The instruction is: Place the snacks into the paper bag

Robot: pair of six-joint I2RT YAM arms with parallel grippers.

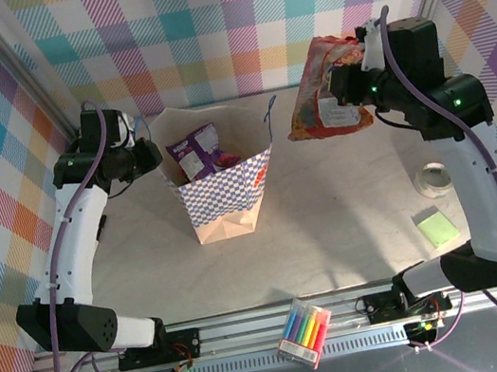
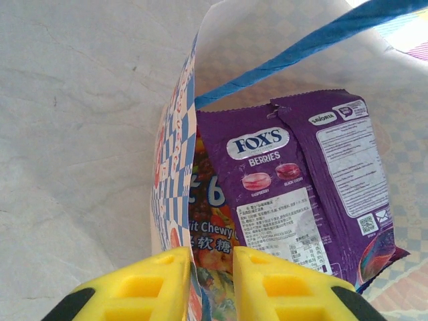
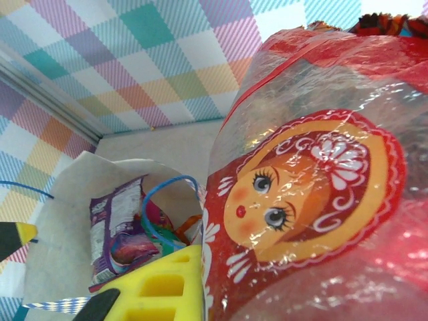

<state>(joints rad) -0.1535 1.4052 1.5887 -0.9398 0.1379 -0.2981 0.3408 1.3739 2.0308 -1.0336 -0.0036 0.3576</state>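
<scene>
Clear marker pack [image 1: 304, 333] lies on the near rail. Flat green pad [image 1: 437, 228] and a white tape roll [image 1: 435, 179] sit by the right arm. The pale matte tabletop [image 1: 333, 229] is bare in front of and right of the bag.

Tan kraft paper bag [image 1: 226, 195] stands upright mid-tabletop with its mouth open upward, checkered band on the near wall. A glossy purple packet [image 1: 196, 153] stands on end inside, with a loose blue cord handle [image 2: 301, 50] above it.

Left tool [image 1: 152, 155] is part open at the bag's left wall, a gap between its yellow fingers [image 2: 150, 287].

Right tool [image 1: 349, 86] grips a crinkly red packet [image 1: 320, 87] in the air, right of the bag rim and apart from it, long axis tilted, lower end toward the bag
</scene>
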